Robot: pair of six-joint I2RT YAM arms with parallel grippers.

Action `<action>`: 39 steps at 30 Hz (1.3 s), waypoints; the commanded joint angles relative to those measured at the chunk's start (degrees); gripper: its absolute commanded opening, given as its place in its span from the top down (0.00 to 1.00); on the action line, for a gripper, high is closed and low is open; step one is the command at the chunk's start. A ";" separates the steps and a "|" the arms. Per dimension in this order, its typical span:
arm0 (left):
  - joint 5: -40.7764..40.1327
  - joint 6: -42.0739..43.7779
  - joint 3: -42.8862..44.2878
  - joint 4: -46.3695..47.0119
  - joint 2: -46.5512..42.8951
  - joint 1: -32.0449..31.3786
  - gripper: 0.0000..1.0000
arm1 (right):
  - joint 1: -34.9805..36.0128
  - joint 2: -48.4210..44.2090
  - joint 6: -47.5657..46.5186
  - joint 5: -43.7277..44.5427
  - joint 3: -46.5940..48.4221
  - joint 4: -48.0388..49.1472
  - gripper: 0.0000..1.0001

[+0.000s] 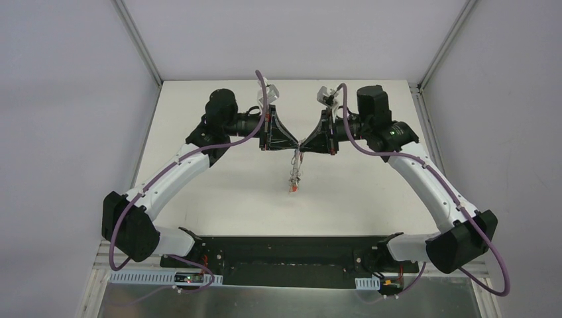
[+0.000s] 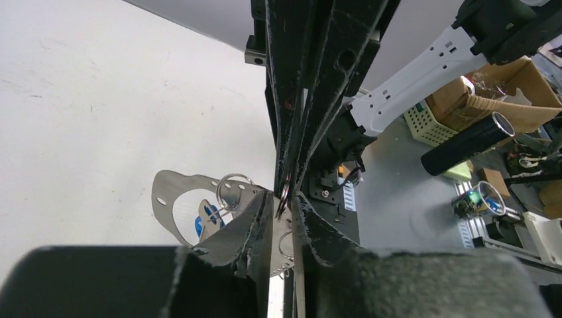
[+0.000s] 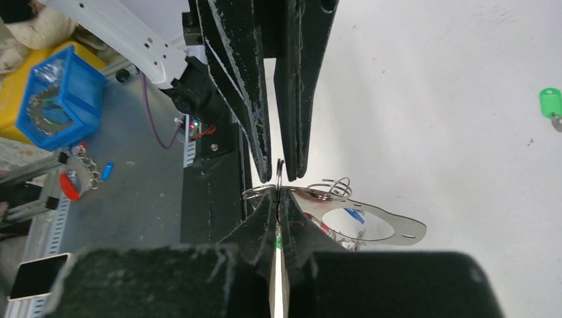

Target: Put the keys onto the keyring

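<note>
Both grippers meet tip to tip above the table's middle. The keyring (image 2: 166,199) (image 3: 391,228) shows as a flat silver metal loop with small holes and thin wire rings on it. My right gripper (image 3: 278,193) (image 1: 309,142) is shut on its edge, where one wire ring (image 3: 280,171) sticks up. My left gripper (image 2: 283,197) (image 1: 295,142) has its fingers a narrow gap apart around that same ring (image 2: 284,193). Keys hang below in a bunch, with a red tag (image 1: 292,189) and a blue tag (image 2: 209,222) (image 3: 354,214). A green-tagged key (image 3: 550,106) lies alone on the table.
The white table (image 1: 219,199) has grey walls on its left, right and far sides. Past its near edge is the black base plate (image 1: 285,252) of the arms. Off the table stand a cardboard box (image 2: 494,83) and a blue crate (image 3: 63,96).
</note>
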 commanded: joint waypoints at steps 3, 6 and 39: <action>0.59 17.29 8.51 -20.51 -2.45 0.48 0.72 | 5.03 1.39 -12.44 7.29 6.36 -12.46 1.00; 0.07 19.73 10.01 -24.18 -1.81 0.49 0.72 | 6.04 2.76 -12.97 7.71 7.09 -13.29 1.00; 0.13 35.29 7.63 -34.01 -0.96 -1.69 0.78 | 7.96 6.34 -12.51 6.61 9.94 -14.43 1.00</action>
